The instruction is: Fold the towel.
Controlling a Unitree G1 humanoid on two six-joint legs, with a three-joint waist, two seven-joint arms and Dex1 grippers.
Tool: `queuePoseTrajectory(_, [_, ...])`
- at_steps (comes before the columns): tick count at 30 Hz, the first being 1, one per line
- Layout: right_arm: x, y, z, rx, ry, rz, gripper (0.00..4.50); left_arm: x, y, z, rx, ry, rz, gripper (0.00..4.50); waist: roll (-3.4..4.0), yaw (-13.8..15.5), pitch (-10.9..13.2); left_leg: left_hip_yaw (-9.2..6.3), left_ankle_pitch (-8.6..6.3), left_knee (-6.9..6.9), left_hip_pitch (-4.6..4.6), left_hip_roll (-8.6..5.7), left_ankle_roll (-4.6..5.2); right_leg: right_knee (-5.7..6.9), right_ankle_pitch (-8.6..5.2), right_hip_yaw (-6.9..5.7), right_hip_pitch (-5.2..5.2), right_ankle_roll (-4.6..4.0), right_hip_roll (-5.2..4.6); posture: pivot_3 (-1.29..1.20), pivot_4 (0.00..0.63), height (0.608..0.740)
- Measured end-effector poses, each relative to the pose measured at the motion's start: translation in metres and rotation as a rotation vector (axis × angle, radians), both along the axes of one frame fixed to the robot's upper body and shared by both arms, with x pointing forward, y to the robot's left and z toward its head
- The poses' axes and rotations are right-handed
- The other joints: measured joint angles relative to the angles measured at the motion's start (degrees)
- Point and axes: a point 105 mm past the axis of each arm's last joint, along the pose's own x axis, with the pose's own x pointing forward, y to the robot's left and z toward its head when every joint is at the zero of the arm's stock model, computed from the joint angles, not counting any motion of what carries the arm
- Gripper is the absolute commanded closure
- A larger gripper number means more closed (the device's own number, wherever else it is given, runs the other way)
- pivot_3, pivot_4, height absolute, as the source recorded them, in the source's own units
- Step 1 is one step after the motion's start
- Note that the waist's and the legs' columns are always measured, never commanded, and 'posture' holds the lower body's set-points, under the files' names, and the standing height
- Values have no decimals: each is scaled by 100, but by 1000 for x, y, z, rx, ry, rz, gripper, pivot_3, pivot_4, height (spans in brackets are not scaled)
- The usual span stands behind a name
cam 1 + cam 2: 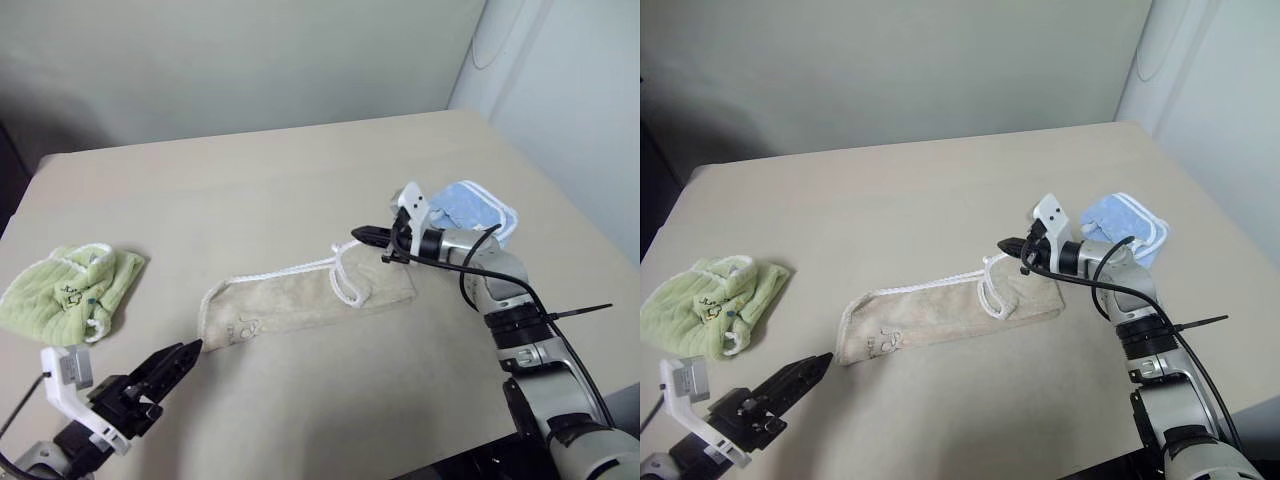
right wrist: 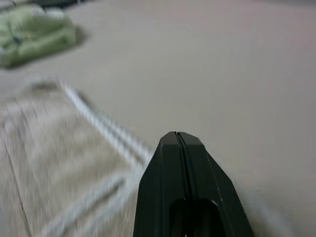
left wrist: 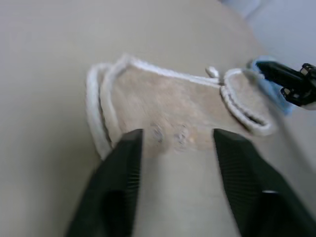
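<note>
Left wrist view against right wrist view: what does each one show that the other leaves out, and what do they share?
The left wrist view alone has the left pincer with its jaws apart, the right pincer's tip over the towel's far end, a sliver of the blue cloth, and the small dark mark on the towel. The right wrist view alone has the green cloth and the right pincer up close, fingers pressed together. Both show the beige towel with its white corded edge, lying on the table.

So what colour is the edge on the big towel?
White cord edging on the beige towel; clearest in the left wrist view.
</note>
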Motion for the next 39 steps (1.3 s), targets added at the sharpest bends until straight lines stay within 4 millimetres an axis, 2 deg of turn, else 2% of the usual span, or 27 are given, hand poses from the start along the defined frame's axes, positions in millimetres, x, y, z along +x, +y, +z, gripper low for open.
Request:
queuePoseTrajectory(2, [-1, 5, 0, 15, 1, 10, 4500, 2, -5, -6, -39, 40, 11, 13, 4, 20, 2, 0, 0, 0, -1, 0, 0, 0, 0, 0, -1, 0, 0, 0, 150, 740])
queuePoseTrajectory(9, [0, 8, 3, 48, -8, -3, 4500, 27, -13, -30, -200, 178, 103, 13, 10, 36, 8, 0, 11, 7, -1, 0, -20, 2, 4, -1, 3, 2, 0, 0, 150, 740])
queuePoseTrajectory(14, [3, 4, 6, 61, -16, -31, 4500, 45, -15, -33, -253, 208, 119, 13, 63, 121, 23, -2, 9, -6, 39, -4, -15, 2, 7, 0, 26, 9, -1, 0, 150, 740])
queuePoseTrajectory(16, [4, 3, 7, 64, -20, -37, 4500, 53, -17, -33, -272, 208, 124, 13, 75, 154, 24, -5, -14, -11, 60, -6, 29, 0, 6, 0, 50, 9, -1, 0, 150, 740])
queuePoseTrajectory(21, [4, 3, 8, 70, -29, -45, 4500, 77, -21, -33, -312, 195, 127, 13, 93, 212, 16, -29, 6, -8, 64, -29, 26, 0, 6, 0, 62, 13, -5, 0, 150, 740])
queuePoseTrajectory(25, [4, 4, 8, 72, -29, -44, 4500, 88, -22, -32, -316, 178, 131, 13, 95, 215, 15, -35, 11, -9, 62, -41, 22, 0, 4, 0, 82, 20, -12, 0, 150, 740])
queuePoseTrajectory(29, [4, 4, 8, 73, -36, -46, 4500, 97, -18, -34, -307, 173, 154, 896, 96, 212, 14, -36, 27, -17, 62, -42, -4, 0, 3, 2, 82, 21, -12, 0, 150, 740])
queuePoseTrajectory(37, [3, 3, 7, 67, -39, -52, 4500, 99, -8, -43, -272, 184, 223, 3935, 89, 163, 16, -25, 50, -72, 58, -44, -46, -5, -5, 17, 53, 20, -12, 0, 150, 740])
queuePoseTrajectory(39, [3, 2, 6, 63, -38, -56, 4500, 97, -5, -44, -275, 184, 240, 4453, 83, 141, 18, -23, 53, -79, 53, -43, -50, -4, -7, 19, 39, 17, -12, 0, 150, 740])
